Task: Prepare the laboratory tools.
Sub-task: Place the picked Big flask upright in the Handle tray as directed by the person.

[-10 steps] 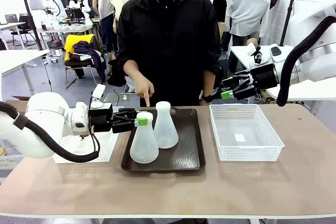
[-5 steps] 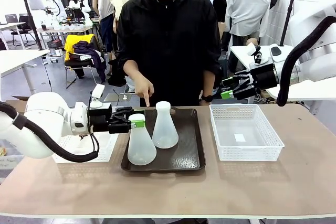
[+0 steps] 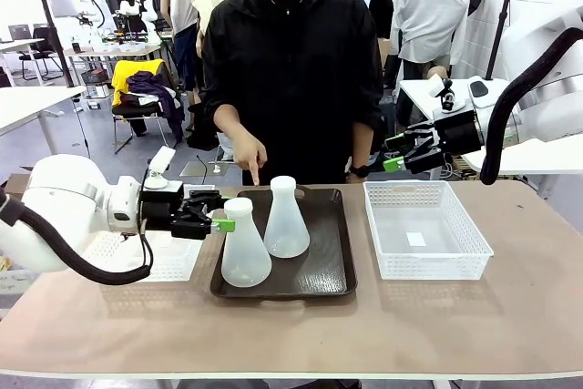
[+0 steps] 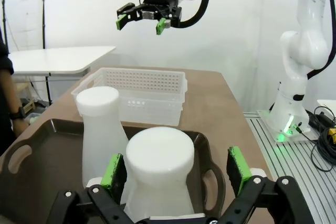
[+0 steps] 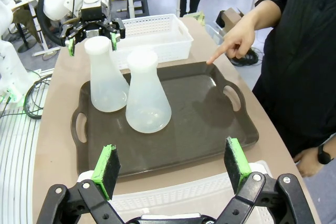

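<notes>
While its jaws stand apart beside the near flask's [image 3: 243, 245] neck, not gripping, the left gripper [image 3: 211, 219] sits at the tray's [image 3: 330, 271] left edge. Both flasks, near and far [image 3: 286, 219], stand upright on it. Right gripper [image 3: 399, 152] hangs spread wide above the basket [image 3: 425, 228]; a hand [image 3: 249, 152] points at the tray.

I am looking into a robotics lab set up for shared-table trials. Beyond the brown table [image 3: 455, 316], more white desks [image 3: 36, 102] are standing on a grey floor, with office chairs [image 3: 137, 97] and another white arm behind them. Beside the table, a white robot base [image 4: 294, 103] is sitting on a slotted aluminium plate [image 4: 294, 156], with cables trailing off it.
</notes>
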Robot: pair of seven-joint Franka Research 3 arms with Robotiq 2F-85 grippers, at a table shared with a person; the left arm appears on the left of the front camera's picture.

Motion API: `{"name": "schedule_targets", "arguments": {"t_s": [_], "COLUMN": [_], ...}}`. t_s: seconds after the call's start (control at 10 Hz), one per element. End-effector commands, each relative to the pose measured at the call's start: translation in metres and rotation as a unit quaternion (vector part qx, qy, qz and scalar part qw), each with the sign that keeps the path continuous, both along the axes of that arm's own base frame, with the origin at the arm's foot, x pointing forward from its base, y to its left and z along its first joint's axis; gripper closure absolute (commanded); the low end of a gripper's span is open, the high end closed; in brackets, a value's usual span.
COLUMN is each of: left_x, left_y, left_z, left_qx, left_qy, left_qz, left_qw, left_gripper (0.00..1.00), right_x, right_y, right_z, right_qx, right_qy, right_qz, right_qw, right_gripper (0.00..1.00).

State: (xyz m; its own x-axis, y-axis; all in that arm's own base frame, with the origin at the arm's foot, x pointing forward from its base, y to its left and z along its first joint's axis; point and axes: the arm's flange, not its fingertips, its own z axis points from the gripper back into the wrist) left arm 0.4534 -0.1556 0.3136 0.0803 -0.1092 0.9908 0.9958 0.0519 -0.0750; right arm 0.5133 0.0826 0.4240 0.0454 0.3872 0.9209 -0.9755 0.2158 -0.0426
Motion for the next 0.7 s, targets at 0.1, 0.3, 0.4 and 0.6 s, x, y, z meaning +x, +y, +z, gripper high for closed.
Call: {"name": "schedule_targets", "arguments": {"t_s": [0.1,0.3,0.4,0.6], "left_x": [-0.0058,-0.0051,-0.0071,-0.0004], "left_y": [0.0141,0.0116,0.013,0.0153], "left_z": [0.0064,0.0056,0.0061,0.0029], "left_qx": [0.023,0.028,0.032,0.02], "left_qy": [-0.001,0.004,0.017,-0.003], "left_qz": [0.024,0.024,0.018,0.02], "left_qw": [0.999,0.999,0.999,1.0], "left_gripper": [0.0,0.0,0.0,0.0], "right_x": [-0.0008,-0.0008,-0.0008,-0.0008], "right_y": [0.0001,0.0001,0.0001,0.0001], "right_z": [-0.0003,-0.0003,-0.0003,-0.0003], "right_qx": [-0.002,-0.002,-0.002,-0.002], "right_qy": [0.0,0.0,0.0,0.0], "right_qz": [0.001,0.001,0.001,0.001], "right_qw": [1.0,1.0,1.0,1.0], "right_gripper": [0.0,0.0,0.0,0.0]}}
